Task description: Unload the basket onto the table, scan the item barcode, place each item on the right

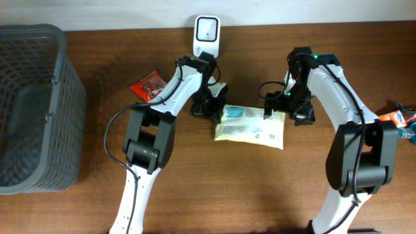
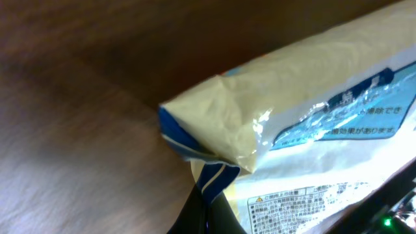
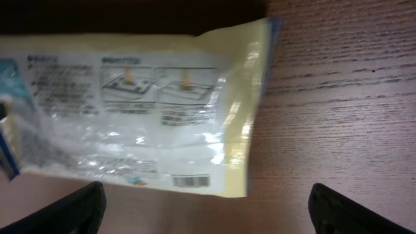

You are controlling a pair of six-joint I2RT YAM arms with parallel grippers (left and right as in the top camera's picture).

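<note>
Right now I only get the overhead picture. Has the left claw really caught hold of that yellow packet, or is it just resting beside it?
Observer: Caught. In the left wrist view, the left claw is shut on the yellow packet's blue-striped end seam.
Visitor: Is there a barcode anywhere?
Observer: Yes. The right wrist view shows the barcode on the packet's upward face, close to one edge.
Visitor: And the other claw?
Observer: The right claw stands wide open and is gripping nothing.
</note>
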